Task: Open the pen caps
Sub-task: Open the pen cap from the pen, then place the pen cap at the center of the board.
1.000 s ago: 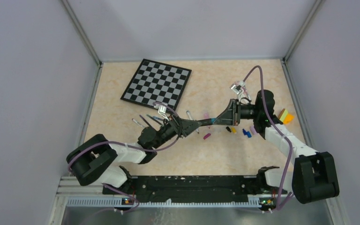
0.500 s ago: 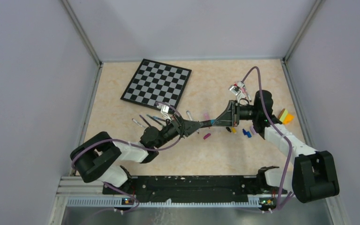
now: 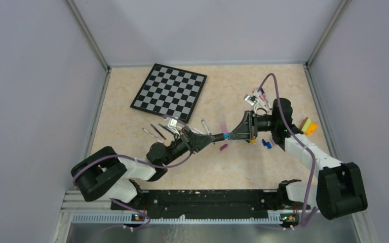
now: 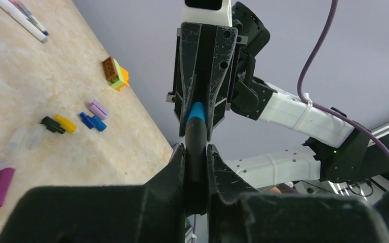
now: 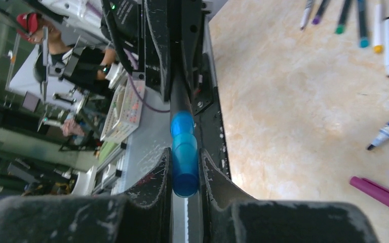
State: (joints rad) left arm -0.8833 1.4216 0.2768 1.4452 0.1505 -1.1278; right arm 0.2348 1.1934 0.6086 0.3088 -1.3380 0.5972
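A black pen (image 4: pixel 196 147) with a blue cap (image 5: pixel 185 162) is held in the air between my two grippers over the table's middle (image 3: pixel 226 135). My left gripper (image 4: pixel 196 152) is shut on the pen's black body. My right gripper (image 5: pixel 185 174) is shut on the blue cap, facing the left one tip to tip (image 3: pixel 235 134). A bright blue section (image 5: pixel 182 123) shows between cap and black body. Loose caps lie on the table: magenta (image 4: pixel 0 186), black (image 4: pixel 52 125), yellow (image 4: pixel 66 123), blue (image 4: pixel 92 121), lilac (image 4: pixel 98 108). Several pens (image 3: pixel 157 130) lie left of the grippers.
A black-and-white chessboard (image 3: pixel 169 91) lies at the back left. A yellow-orange block (image 3: pixel 308 125) sits by the right wall. More markers (image 5: pixel 385 35) lie with their tips bare. Grey walls close in the table on three sides.
Both grippers have stayed almost in place with the pen held between them. The blue cap shows more plainly between the fingertips now.
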